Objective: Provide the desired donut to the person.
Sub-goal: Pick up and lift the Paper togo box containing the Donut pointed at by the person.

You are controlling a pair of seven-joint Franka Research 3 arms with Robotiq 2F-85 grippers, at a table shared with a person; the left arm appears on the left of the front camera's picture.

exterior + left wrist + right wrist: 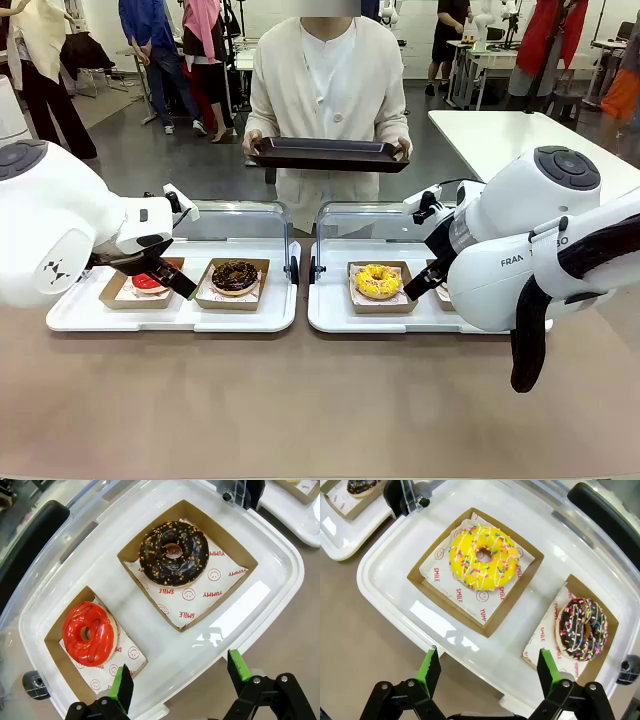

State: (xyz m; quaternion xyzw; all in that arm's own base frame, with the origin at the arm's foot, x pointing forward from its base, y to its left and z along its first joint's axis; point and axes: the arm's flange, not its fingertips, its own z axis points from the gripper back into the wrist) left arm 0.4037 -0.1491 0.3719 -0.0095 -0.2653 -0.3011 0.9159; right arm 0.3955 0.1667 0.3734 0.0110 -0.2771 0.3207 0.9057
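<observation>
Across the table (300, 420), far side: person (328, 80) in cream cardigan, standing, both hands holding black tray (330, 153) level at waist height.

Near side, robot's left: left white tray (280, 565), clear lid raised at back, carrying two brown card boxes lined with paper printed SMILE and YUMMY.
- Item 1: red donut (90, 633), dark drizzle, in box at outer end.
- Item 2: chocolate nut donut (173, 553), in box nearer table's middle.

Near side, robot's right: right white tray (385, 580), just beside the first, same lid and boxes.
- Item 3: yellow donut (484, 557), white drizzle and coloured sprinkles, in box nearer table's middle.
- Item 4: chocolate sprinkle donut (582, 628), in outer box, mostly hidden behind right arm in front view.

Left gripper (177, 660): above near rim of left white tray, closest to red donut; fingers spread wide, nothing between green pads.

Right gripper (487, 650): above near rim of right white tray, between its two boxes; fingers likewise spread, holding nothing.

Donut wanted by person: cannot tell.
</observation>
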